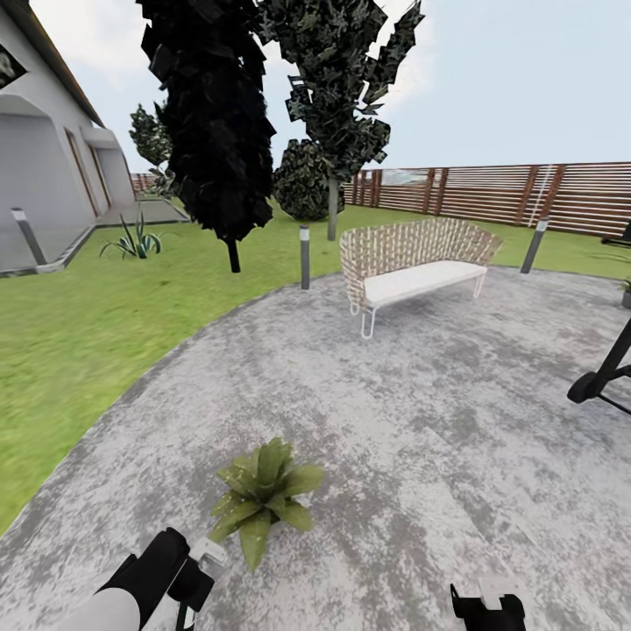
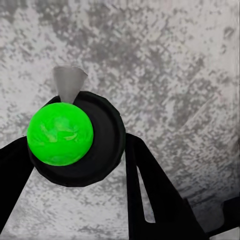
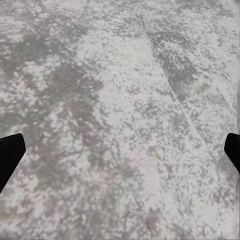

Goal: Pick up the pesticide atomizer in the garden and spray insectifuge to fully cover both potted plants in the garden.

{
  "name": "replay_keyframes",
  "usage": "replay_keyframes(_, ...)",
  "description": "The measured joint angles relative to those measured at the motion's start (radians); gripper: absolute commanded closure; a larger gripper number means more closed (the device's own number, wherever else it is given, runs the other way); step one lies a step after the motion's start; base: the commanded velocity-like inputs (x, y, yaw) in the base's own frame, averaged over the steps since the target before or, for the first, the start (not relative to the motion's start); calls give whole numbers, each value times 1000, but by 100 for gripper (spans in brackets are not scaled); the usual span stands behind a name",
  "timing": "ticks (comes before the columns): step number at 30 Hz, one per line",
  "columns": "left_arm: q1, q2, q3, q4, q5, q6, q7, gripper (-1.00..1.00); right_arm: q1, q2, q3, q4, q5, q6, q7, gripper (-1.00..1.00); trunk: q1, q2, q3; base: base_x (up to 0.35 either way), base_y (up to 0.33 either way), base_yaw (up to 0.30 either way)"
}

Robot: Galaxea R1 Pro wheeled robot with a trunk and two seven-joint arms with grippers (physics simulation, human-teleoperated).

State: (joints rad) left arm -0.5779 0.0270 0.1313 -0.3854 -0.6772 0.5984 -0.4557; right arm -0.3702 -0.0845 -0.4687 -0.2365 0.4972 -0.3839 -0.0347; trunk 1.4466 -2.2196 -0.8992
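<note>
A potted plant, a low rosette of pointed green leaves, stands on the grey stone patio just ahead of me. Some of its left leaves look dotted with pale specks. My left gripper sits just left of and below the plant. In the left wrist view this gripper is shut on the pesticide atomizer, a round black bottle seen from above with a green ball top and a small grey nozzle. My right gripper is at the lower edge, open over bare stone. A small pot peeks in at the far right.
A wicker bench with a white seat stands at the patio's far side. Short grey posts line the patio edge. A dark metal frame reaches in from the right. Lawn, trees, a house and a slatted wooden fence lie beyond.
</note>
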Motion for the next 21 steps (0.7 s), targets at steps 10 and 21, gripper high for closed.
replay_keyframes(10, 0, 1, -6, 3, -7, 5, -1, 100, 0, 0, 0, 0, 0, 0, 0, -100, 0, 0, 0, 43, -30, 191)
replay_keyframes(21, 2, 0, -10, 13, -8, 6, -1, 100, 0, 0, 0, 0, 0, 0, 0, -100, 0, 0, 0, 29, -59, 223)
